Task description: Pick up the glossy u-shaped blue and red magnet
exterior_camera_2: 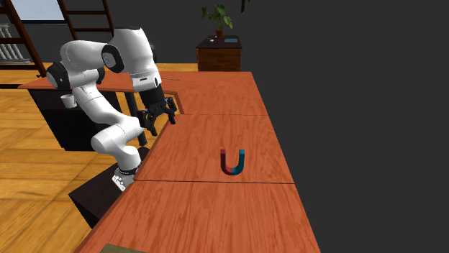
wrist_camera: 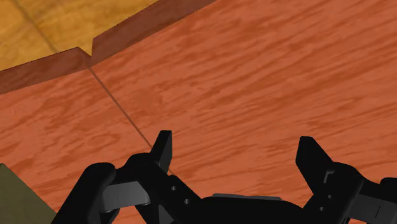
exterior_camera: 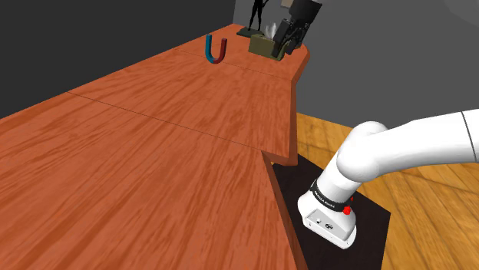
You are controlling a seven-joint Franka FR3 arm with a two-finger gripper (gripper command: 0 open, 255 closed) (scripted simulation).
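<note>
**Magnet upright on the counter, hand open and well away**

The blue and red magnet (exterior_camera_2: 232,162) stands on its bend on the wooden counter (exterior_camera_2: 216,208), both arms pointing up, near a seam across the boards. Well apart from it, toward the second exterior view's left, the black hand (exterior_camera_2: 155,121) hangs over the counter by a step in its edge. Its fingers (wrist_camera: 164,149) stand apart, gripping nothing. An olive box (exterior_camera: 263,46) sits at the counter's far end in the shoulder view
</note>
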